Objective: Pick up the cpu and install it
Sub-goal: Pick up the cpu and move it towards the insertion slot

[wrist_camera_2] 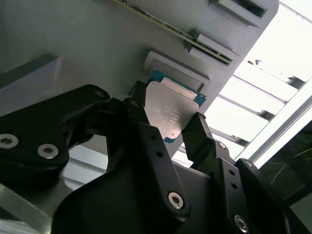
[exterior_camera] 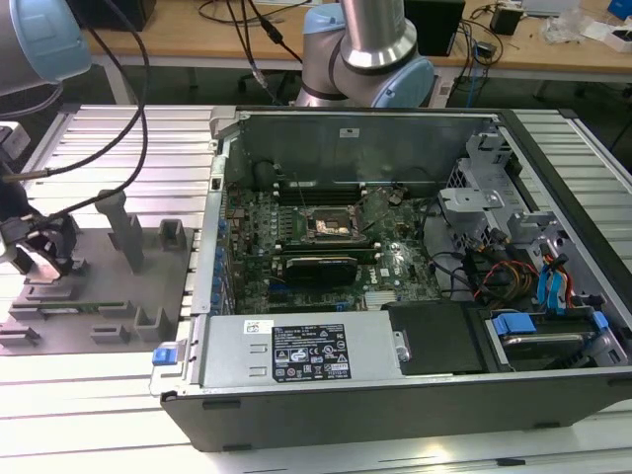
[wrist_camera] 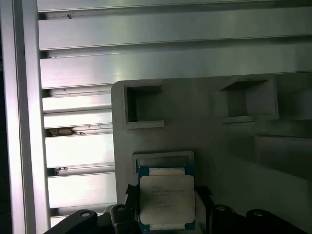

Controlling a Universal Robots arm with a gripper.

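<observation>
Exterior view: claw [exterior_camera: 47,252] hangs over the grey fixture [exterior_camera: 104,272] at the exterior view's left, the motherboard socket [exterior_camera: 331,227] at 3 o'clock from it. Second wrist view: cpu [wrist_camera_2: 169,111] clamped flat between the claw's 2 fingers [wrist_camera_2: 146,131]. First wrist view: cpu at the rim of a fixture pocket [wrist_camera: 163,160]

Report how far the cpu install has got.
Done: the gripper is at the grey fixture, and its jaws are closed against two opposite edges of the cpu.
In hand: the pickup, right beside the fixture's recess. I cannot tell whether the chip is lifted clear.
Left: the install. The cpu is not yet in the motherboard socket, which sits across in the computer case.
</observation>
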